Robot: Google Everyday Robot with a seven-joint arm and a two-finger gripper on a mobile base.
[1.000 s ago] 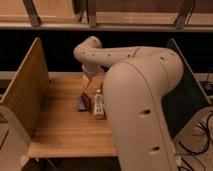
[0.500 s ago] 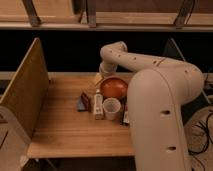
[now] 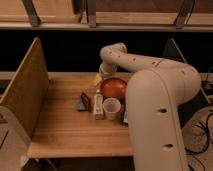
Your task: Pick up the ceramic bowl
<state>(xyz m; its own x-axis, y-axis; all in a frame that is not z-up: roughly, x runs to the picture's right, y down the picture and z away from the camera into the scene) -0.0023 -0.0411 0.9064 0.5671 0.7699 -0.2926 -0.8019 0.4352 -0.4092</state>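
The ceramic bowl [image 3: 114, 88] is a glossy orange-brown, round, shallow dish on the wooden table [image 3: 60, 130], right of centre towards the back. The small white cup [image 3: 111, 108] stands just in front of it. My arm [image 3: 155, 100] rises from the lower right, bends over the back of the table and comes down to the gripper [image 3: 103, 75], which hangs just behind and left of the bowl's rim, close above it. The bowl rests on the table. The arm hides the bowl's right edge.
A white bottle [image 3: 98, 106] stands left of the cup, with a dark packet [image 3: 83, 103] beside it. A yellow piece is part of the gripper. A wooden side panel [image 3: 22, 92] walls the table's left, a dark one [image 3: 172, 52] the right.
The arm has swung to the right, uncovering the bowl and the white cup. The gripper has moved a little to the right, to the back left of the bowl.
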